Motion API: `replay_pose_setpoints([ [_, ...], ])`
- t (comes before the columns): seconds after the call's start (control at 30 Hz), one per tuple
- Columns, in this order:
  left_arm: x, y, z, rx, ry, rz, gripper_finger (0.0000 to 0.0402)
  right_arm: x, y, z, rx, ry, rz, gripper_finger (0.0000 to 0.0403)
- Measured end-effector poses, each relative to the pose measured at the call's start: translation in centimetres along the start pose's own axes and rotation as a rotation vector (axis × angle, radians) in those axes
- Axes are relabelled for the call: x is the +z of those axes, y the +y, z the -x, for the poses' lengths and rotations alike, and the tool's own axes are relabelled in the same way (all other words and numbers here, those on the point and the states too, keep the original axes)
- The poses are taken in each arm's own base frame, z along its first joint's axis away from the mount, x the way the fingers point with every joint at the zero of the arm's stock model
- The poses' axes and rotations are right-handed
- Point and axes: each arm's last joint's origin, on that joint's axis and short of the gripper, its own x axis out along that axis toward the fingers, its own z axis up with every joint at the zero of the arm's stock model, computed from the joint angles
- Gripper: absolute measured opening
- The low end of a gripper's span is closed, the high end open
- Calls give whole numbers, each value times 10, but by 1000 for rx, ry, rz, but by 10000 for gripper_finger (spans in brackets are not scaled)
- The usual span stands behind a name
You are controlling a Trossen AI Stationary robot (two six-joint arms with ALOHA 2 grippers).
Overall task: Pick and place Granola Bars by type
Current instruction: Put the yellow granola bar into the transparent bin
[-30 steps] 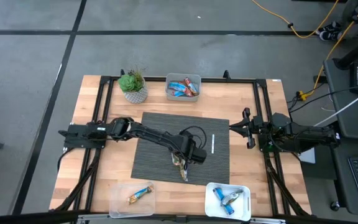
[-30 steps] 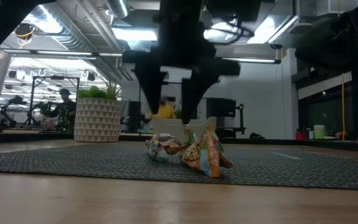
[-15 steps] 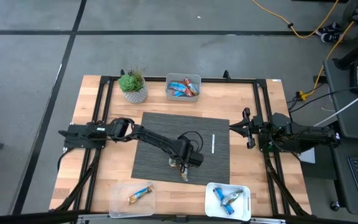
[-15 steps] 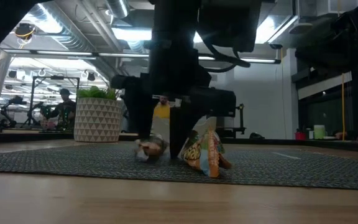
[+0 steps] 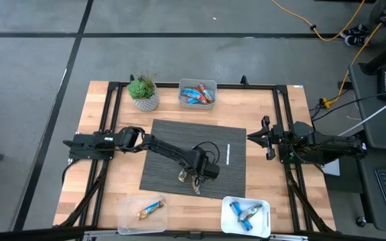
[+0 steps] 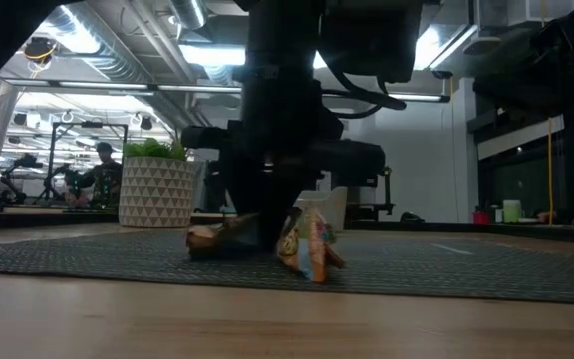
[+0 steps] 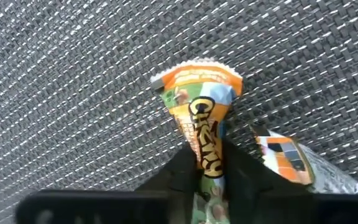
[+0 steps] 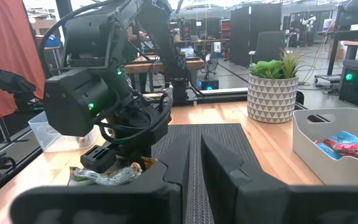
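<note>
Two brownish-gold and orange granola bars lie on the dark woven mat (image 5: 173,144). My left gripper (image 5: 194,175) stands down on the mat, shut on one bar (image 7: 197,93), which sticks out beside the fingers in the low view (image 6: 212,237). The second bar (image 7: 284,158) lies right next to it on the mat and also shows in the low view (image 6: 309,249). My right gripper (image 5: 265,138) waits shut and empty at the table's right side, past the mat's edge. My left gripper pinches the orange-and-gold bar between its two fingers at the wrapper's middle (image 7: 209,163). The fingers come from above, pointing down. The bar lies about level on the mat, its crimped free end (image 7: 194,71) reaching out past the fingertips.
A far bin (image 5: 198,94) holds blue and red bars. A near left bin (image 5: 143,213) holds one gold bar, a near right bin (image 5: 246,214) blue bars. A potted plant (image 5: 143,92) stands at the far left. A thin white stick (image 5: 225,154) lies on the mat.
My left gripper has come down from above the two bars onto the mat and shut on one of them. That bar still lies right beside the other. The other bar has shifted a little.
</note>
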Motion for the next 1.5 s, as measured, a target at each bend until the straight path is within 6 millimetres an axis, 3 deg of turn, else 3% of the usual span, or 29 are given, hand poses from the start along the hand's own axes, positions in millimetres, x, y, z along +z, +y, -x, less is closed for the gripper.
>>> replay_pose_setpoints([
  [0.17,2,6,14,-19,-10,-22,21,0,0,0,0,0,0,46],
  [0.37,7,20,46,-54,-88,-4,28,0,0,0,0,0,0,46],
  [0.77,20,70,136,-182,-391,71,21,0,0,0,-1,0,0,46],
  [1.03,22,108,201,-340,-587,-133,19,0,0,0,-1,0,0,46],
  [1.23,21,127,222,-365,-660,-158,21,0,0,0,-1,0,0,46],
  [1.5,19,132,226,-371,-661,-186,19,0,0,0,-1,0,0,46],
])
